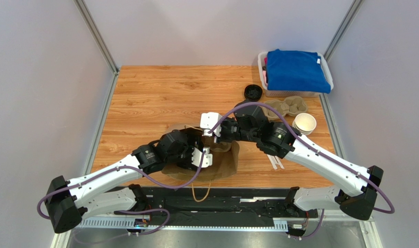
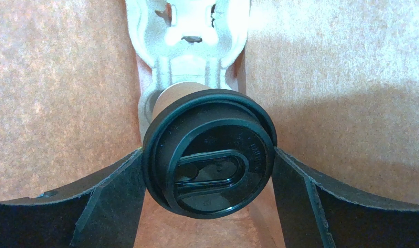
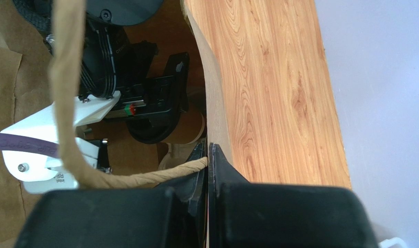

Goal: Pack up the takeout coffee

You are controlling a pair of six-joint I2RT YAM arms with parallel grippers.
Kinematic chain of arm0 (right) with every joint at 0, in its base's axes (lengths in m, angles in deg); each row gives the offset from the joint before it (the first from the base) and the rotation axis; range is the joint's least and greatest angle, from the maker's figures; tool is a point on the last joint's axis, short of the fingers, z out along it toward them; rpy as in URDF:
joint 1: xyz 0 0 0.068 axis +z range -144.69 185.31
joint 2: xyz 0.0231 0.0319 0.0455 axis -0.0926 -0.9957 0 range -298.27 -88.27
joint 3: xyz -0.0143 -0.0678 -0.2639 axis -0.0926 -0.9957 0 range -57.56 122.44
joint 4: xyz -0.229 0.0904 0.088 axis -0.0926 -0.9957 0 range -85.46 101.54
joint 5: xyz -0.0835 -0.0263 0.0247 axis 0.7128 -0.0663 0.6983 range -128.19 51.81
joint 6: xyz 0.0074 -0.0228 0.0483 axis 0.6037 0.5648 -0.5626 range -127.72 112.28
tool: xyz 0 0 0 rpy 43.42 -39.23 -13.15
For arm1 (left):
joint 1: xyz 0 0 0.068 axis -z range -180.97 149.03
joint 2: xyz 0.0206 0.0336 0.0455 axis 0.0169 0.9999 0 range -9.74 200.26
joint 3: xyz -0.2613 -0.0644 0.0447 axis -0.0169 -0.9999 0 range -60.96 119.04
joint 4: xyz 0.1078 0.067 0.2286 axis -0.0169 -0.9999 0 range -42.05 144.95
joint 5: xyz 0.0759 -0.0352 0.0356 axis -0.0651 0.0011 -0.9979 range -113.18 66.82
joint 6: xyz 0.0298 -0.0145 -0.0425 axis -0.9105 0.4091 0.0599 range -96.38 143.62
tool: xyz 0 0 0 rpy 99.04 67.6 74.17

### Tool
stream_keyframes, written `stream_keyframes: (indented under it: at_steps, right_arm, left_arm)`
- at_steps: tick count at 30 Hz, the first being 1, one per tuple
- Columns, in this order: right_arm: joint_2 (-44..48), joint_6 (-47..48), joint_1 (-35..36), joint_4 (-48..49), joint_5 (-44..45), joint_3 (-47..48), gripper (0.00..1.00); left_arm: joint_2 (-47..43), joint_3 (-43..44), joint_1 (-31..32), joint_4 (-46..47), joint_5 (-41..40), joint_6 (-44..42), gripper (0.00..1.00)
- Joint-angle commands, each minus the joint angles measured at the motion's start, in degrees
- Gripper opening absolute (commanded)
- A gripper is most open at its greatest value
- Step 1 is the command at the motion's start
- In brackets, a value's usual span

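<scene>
The takeout coffee (image 2: 209, 160), a small brown paper cup under a black lid, lies inside the brown paper bag (image 1: 224, 161). My left gripper (image 2: 209, 178) reaches into the bag and is shut on the cup, one dark finger pressing each side of the lid. In the right wrist view the cup (image 3: 189, 129) shows deep in the bag with the left gripper around it. My right gripper (image 3: 208, 151) is shut on the bag's upper edge (image 3: 216, 119), next to the twisted paper handle (image 3: 66, 103), and holds the mouth apart. A pale moulded piece (image 2: 188, 46) lies behind the cup.
A loose black lid (image 1: 253, 92), a pulp cup carrier (image 1: 288, 107) and a stack of white-rimmed cups (image 1: 304, 124) sit at the right rear. A white basket (image 1: 326, 67) with a blue cloth stands in the far right corner. White sticks (image 1: 276, 163) lie under the right arm.
</scene>
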Motion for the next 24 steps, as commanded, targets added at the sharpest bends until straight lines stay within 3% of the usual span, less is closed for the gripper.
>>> stream_keyframes:
  at_steps: [1, 14, 24]
  right_arm:
    - [2.52, 2.79, 0.84, 4.68, 1.39, -0.85, 0.0]
    - [2.96, 2.44, 0.84, 4.85, 1.04, -1.37, 0.0]
    - [2.34, 1.56, 0.85, 6.35, 0.6, -1.29, 0.0]
  left_arm:
    - [2.24, 0.17, 0.18, 3.36, -0.62, 3.07, 0.04]
    - [2.15, 4.66, -0.17, -5.34, -2.91, 6.94, 0.04]
    - [4.09, 5.01, -2.01, -5.79, -1.33, 5.18, 0.05]
